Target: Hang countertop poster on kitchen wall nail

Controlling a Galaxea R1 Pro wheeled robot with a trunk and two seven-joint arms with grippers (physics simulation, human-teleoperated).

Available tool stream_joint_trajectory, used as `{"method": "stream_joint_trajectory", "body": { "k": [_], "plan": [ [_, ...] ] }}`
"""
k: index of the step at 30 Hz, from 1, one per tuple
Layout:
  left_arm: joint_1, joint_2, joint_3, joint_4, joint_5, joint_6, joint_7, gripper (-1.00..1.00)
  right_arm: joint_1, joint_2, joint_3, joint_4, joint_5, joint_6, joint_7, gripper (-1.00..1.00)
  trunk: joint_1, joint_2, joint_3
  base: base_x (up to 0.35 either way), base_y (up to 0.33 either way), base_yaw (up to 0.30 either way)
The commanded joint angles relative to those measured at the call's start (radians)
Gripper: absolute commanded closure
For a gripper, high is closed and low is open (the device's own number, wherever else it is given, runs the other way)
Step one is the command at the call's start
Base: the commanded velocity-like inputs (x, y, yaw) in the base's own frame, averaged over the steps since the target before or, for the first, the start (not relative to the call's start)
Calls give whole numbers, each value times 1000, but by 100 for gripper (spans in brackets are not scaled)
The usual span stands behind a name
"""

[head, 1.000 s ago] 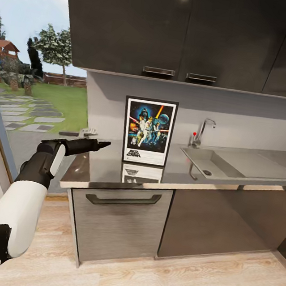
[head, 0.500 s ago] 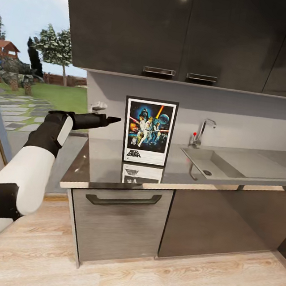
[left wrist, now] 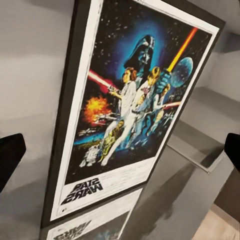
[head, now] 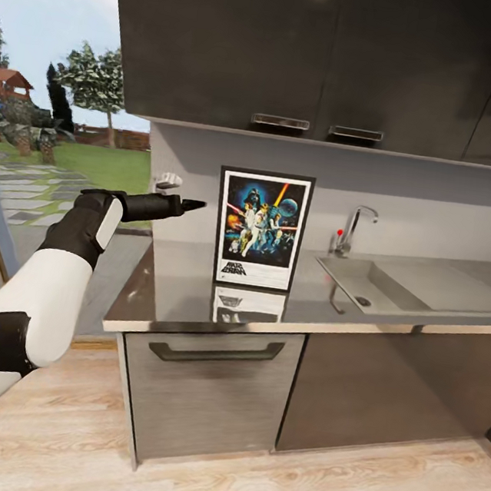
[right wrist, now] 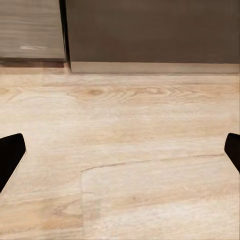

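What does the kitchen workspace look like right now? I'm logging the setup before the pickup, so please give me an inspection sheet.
Surface: kitchen countertop, glossy grey, with an inset sink and chrome tap.
Job's things: poster stands upright on the countertop clear of the back wall, its reflection below it. No wall nail seen.
Clutter: nothing seen.
Grippers: left gripper is raised beside the poster, apart from it, open and empty, facing the artwork in the left wrist view. Right gripper is open over the wooden floor.
Cables: nothing seen.
Surroundings: dark upper cabinets; window onto a garden.
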Motion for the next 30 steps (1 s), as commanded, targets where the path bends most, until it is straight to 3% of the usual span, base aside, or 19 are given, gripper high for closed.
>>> {"method": "stream_joint_trajectory", "body": {
  "k": [1,13,25,30],
  "plan": [
    [-1,0,3,0,0,8,-4,-100,-1,0,1,1,0,-3,2,-100,0,-1,-1,270,177,0],
    [-1,0,1,1,0,8,-4,-100,-1,0,1,1,1,-3,2,-100,0,-1,-1,198,58,-9],
    [-1,0,2,2,0,7,-4,-100,-1,1,1,1,0,-2,2,-100,0,-1,-1,30,1,-248],
    [-1,0,2,2,0,7,-4,-100,-1,1,1,1,1,-2,2,-100,0,-1,-1,1,0,-75]
  ]
}}
